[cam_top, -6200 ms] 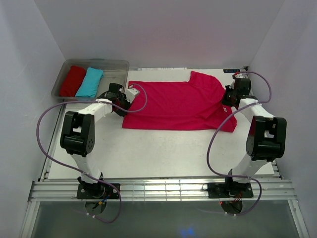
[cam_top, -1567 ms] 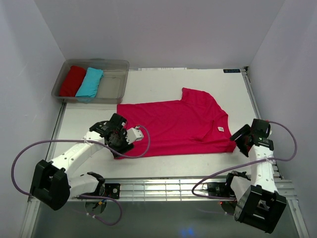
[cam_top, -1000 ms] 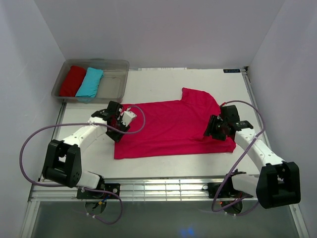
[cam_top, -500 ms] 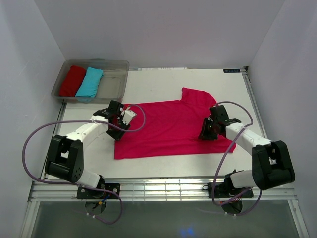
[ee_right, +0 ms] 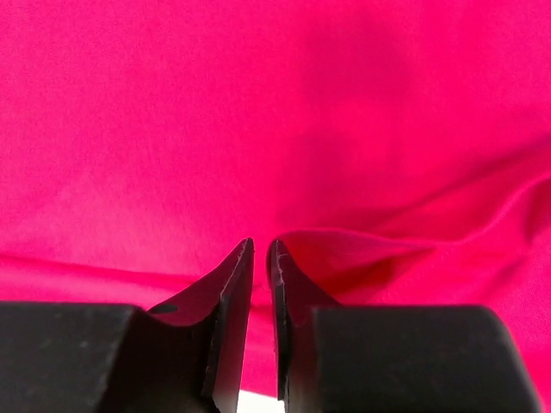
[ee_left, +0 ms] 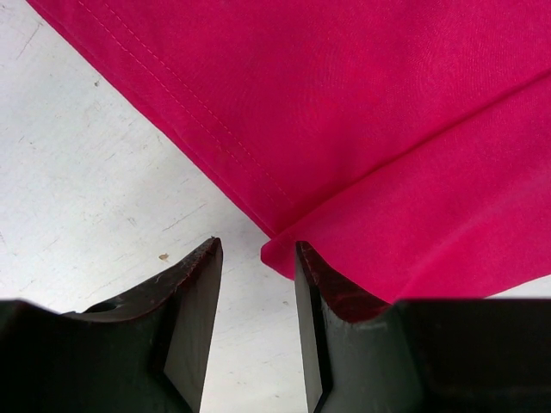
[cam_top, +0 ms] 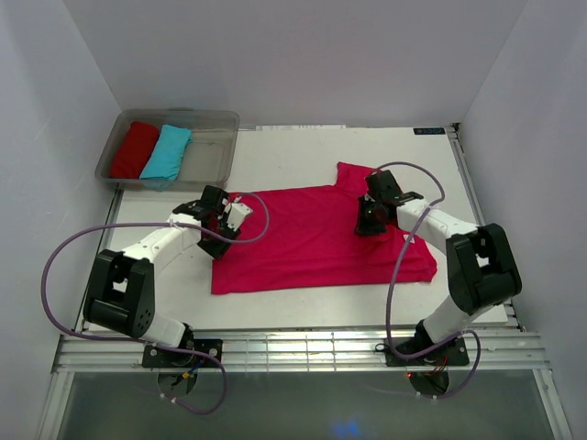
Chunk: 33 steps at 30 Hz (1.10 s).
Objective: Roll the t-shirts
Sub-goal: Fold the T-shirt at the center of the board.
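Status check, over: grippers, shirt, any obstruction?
Left gripper open, at hem corner of pink t-shirt. Right gripper appears pinched on a raised fold. Shirt lies flat, not yet rolled. Red shirt, turquoise shirt in bin, out of the way.

The top view looks steeply down from high at the near side, taking in the whole counter. Both wrist views face down, very close over the pink t-shirt, which all three views share.
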Each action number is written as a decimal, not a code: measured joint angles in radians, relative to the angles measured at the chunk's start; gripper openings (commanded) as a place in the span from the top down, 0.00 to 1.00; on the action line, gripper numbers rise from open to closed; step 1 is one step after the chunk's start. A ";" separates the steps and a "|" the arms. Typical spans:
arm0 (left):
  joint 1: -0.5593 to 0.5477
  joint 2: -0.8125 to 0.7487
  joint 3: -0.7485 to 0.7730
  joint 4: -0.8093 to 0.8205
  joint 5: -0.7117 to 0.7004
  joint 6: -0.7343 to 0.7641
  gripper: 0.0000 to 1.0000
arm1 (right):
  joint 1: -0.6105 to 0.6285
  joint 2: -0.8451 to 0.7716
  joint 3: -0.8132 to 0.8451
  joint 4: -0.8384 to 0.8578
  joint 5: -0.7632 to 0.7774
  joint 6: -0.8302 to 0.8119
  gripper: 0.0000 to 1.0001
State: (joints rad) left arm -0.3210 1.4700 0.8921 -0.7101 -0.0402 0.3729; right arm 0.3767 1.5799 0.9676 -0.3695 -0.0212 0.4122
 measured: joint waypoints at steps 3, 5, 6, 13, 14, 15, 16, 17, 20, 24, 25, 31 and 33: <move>0.000 0.000 0.000 0.000 -0.002 0.000 0.50 | 0.019 0.075 0.052 -0.022 0.008 -0.025 0.76; 0.000 0.000 0.000 0.000 -0.002 0.002 0.50 | 0.039 0.122 0.097 -0.051 0.026 -0.044 0.76; 0.000 0.000 0.000 0.000 -0.002 0.002 0.50 | 0.051 0.143 0.121 -0.067 0.040 -0.055 0.76; 0.000 0.000 0.000 0.001 -0.003 0.003 0.50 | 0.110 0.229 0.281 -0.155 0.107 -0.127 0.73; 0.000 0.000 0.000 0.000 -0.003 0.003 0.50 | 0.117 0.237 0.296 -0.167 0.119 -0.137 0.73; 0.000 0.000 0.000 0.000 -0.003 0.003 0.50 | 0.124 0.244 0.310 -0.180 0.131 -0.145 0.72; 0.000 0.000 0.000 0.000 -0.004 0.003 0.50 | 0.130 0.251 0.323 -0.192 0.142 -0.154 0.72; 0.000 0.000 0.000 0.000 -0.004 0.003 0.50 | 0.136 0.261 0.341 -0.212 0.155 -0.161 0.72; 0.000 0.000 0.000 0.000 -0.004 0.003 0.50 | 0.143 0.273 0.374 -0.244 0.190 -0.174 0.73; 0.000 0.000 0.000 0.000 -0.005 0.003 0.50 | 0.151 0.202 0.352 -0.266 0.240 -0.177 0.81; 0.000 0.000 0.000 0.000 -0.005 0.003 0.50 | 0.151 0.158 0.329 -0.269 0.255 -0.176 0.83; 0.000 0.000 0.000 0.000 -0.006 0.003 0.49 | 0.095 -0.181 0.096 -0.261 0.284 -0.160 0.92; 0.000 0.000 0.000 0.000 -0.006 0.003 0.49 | 0.048 -0.217 0.017 -0.259 0.271 -0.159 0.92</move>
State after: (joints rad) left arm -0.3206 1.4700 0.8921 -0.7097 -0.0463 0.3763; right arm 0.4248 1.3624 0.9848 -0.6281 0.2497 0.2535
